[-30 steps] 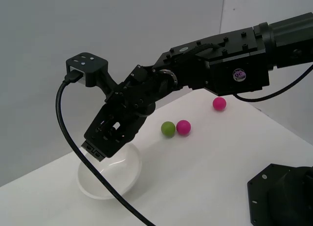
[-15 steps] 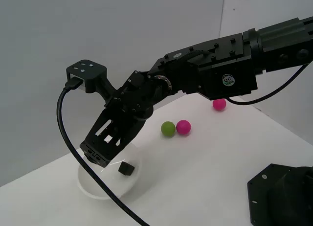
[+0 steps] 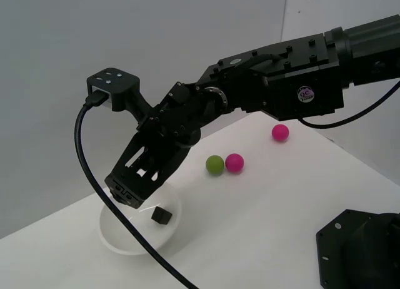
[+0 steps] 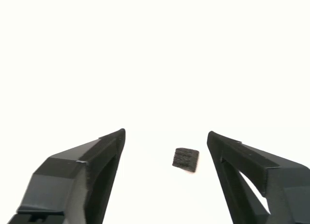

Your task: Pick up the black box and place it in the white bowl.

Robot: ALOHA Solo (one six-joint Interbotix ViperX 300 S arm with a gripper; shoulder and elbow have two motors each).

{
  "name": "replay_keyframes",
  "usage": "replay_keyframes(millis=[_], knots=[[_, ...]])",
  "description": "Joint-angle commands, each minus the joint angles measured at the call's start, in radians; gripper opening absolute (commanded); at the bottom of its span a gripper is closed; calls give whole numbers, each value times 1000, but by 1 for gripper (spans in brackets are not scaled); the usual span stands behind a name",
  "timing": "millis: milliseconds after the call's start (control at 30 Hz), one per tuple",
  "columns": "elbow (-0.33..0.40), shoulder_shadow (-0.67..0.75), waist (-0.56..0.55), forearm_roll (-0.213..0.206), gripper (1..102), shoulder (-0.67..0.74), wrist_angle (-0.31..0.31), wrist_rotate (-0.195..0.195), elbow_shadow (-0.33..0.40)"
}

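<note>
The black box (image 3: 162, 216), a tiny matte black cube, lies inside the white bowl (image 3: 112, 236) at the exterior view's lower left. My gripper (image 3: 128, 195) hangs just above the bowl, tilted down, open and empty. In the wrist view the cube (image 4: 186, 159) lies free on white between my two spread fingers (image 4: 104, 151), nearer one of them and touching neither. The bowl fills that view as plain white.
A green ball (image 3: 215, 164) and a pink ball (image 3: 234, 162) sit side by side on the white table behind the bowl. Another pink ball (image 3: 280, 132) lies farther back. A large black base block (image 3: 359, 251) stands at the exterior view's lower right.
One second ago the cube was not visible and the gripper was shut over the bowl. The fingers opened, the cube dropped into the bowl, and the gripper has risen slightly.
</note>
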Motion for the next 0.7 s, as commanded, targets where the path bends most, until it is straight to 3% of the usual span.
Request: replay_keyframes(millis=[0,100,267,400,667], knots=[[8,60,17,-2,76,52,15,-2,0],[28,101,40,5,51,95,15,6,20],[69,176,103,6,34,170,17,12,60],[106,244,163,23,11,238,17,17,95],[189,371,308,31,11,365,17,78,179]])
